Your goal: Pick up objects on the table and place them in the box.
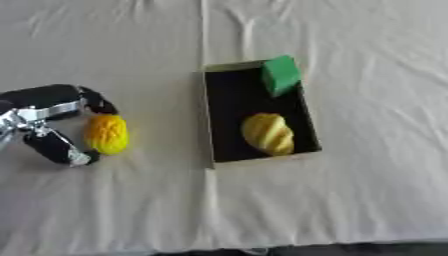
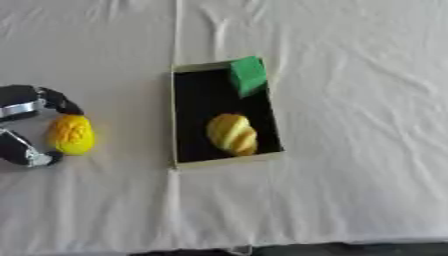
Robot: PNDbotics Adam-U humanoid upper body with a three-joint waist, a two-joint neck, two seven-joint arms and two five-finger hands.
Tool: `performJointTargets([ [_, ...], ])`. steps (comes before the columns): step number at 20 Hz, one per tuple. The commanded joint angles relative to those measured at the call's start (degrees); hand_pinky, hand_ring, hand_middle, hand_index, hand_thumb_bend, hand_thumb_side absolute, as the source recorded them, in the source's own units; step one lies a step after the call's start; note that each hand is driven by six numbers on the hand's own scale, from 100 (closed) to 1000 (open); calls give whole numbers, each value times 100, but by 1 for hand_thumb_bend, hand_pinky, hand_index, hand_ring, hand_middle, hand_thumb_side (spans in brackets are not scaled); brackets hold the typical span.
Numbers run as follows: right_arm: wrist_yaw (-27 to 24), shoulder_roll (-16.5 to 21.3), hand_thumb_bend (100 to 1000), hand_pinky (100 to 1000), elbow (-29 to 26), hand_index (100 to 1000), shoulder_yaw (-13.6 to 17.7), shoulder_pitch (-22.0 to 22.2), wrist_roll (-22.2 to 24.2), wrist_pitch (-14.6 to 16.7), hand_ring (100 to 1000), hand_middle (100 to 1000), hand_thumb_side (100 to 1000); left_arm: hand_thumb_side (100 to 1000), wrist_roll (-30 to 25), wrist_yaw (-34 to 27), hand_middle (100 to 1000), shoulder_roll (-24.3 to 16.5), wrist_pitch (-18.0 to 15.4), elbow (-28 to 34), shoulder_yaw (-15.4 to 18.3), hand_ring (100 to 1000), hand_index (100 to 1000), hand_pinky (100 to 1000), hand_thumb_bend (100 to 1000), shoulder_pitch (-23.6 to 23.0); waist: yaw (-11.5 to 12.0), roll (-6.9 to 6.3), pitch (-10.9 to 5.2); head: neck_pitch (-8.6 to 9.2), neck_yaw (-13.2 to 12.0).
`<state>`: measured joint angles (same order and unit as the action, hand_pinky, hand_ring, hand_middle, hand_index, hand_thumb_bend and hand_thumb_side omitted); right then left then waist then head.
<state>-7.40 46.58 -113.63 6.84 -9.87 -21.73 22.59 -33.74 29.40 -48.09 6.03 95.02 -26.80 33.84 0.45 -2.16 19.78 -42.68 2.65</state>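
Left robot hand (image 1: 52,125) curled around the orange-yellow bumpy fruit (image 1: 106,133) on the tabletop (image 1: 350,200), left of the box (image 1: 210,125). Looks light, maybe squashy (guess); grip across its middle. Count: one fruit outside; in box, one yellow ridged piece (image 1: 267,133) and one green block (image 1: 281,74).

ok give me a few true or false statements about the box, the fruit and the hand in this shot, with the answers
1. The box holds a yellow ridged object and a green block. True.
2. The left hand has its fingers and thumb around the yellow-orange fruit. True.
3. The yellow-orange fruit lies inside the box. False: it is on the white cloth, left of the box.
4. The green block lies at the near end of the box. False: it sits at the far right corner, against the rim.
5. The right hand hovers over the box. False: it shows in neither view.
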Motion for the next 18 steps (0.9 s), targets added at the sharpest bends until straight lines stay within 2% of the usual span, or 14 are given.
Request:
performJointTargets([
  [1,-63,96,100,962,-96,842,100,-7,-8,-17,882,647,530,100,65,255,677,-80,-98,-72,18,768,807,839,332,80,-5,15,-90,63,-22],
  [3,-71,86,100,962,-96,842,109,1,-14,-20,882,647,530,100,158,292,642,-49,-127,-90,38,742,778,819,288,78,-6,16,-86,63,-19],
  [7,-84,49,100,964,-96,841,126,27,-29,-50,883,647,528,100,566,200,492,-11,-80,81,142,614,625,737,142,60,1,16,-83,54,-4],
  [9,-82,36,100,965,-96,841,141,52,-39,-70,883,646,528,100,804,57,460,-16,-29,293,209,586,585,725,100,37,1,16,-85,51,6],
  [13,-86,25,100,964,-96,839,166,98,-65,-97,882,646,529,100,1283,-80,418,-32,131,1032,502,550,531,704,132,169,21,12,-110,45,44],
  [15,-87,42,100,963,-96,838,181,121,-89,-91,882,646,529,100,1384,-36,410,35,143,1428,589,544,517,703,146,413,41,6,-138,27,79],
  [18,-90,92,100,961,-96,836,175,129,-118,-68,881,647,529,100,1239,61,428,324,84,1743,494,543,517,702,140,956,76,-2,-196,-19,127],
])
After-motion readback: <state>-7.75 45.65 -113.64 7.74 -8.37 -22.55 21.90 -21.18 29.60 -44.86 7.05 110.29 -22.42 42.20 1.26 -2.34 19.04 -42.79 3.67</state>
